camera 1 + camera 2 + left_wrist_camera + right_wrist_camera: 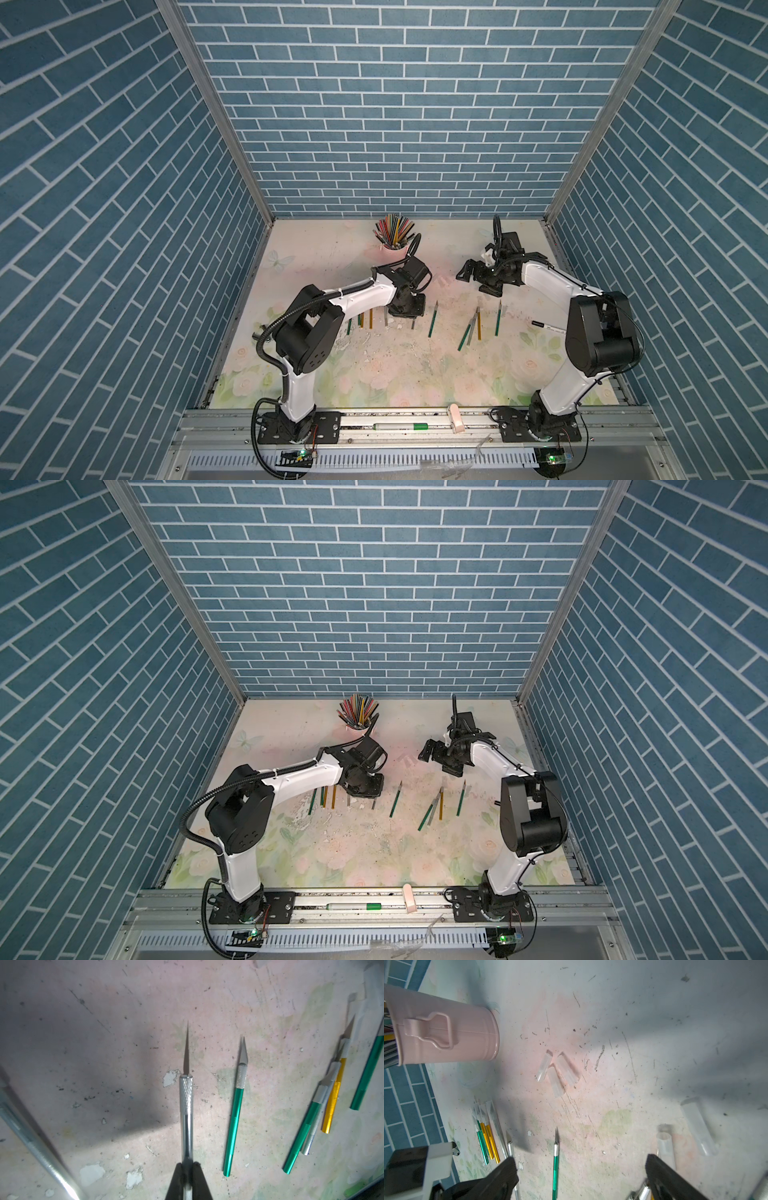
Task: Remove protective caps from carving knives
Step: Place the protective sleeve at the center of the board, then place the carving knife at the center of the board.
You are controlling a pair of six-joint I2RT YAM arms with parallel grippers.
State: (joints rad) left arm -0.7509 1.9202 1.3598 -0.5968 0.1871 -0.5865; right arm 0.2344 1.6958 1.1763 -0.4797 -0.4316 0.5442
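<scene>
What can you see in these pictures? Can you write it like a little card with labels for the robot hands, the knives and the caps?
Left gripper: shut on a silver knife, blade bare
Right gripper: open, holding nothing
Loose caps: three lying together on the table, more nearer the right gripper
Capped knives: green and gold knives side by side, caps on
Pink cup: standing on the table

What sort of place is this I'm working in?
Most likely a staged robot test booth, not a real workshop: blue brick-patterned wall panels held in bare aluminium corner posts, a worn floral-printed tabletop, and a slotted aluminium base rail along the front edge.
</scene>
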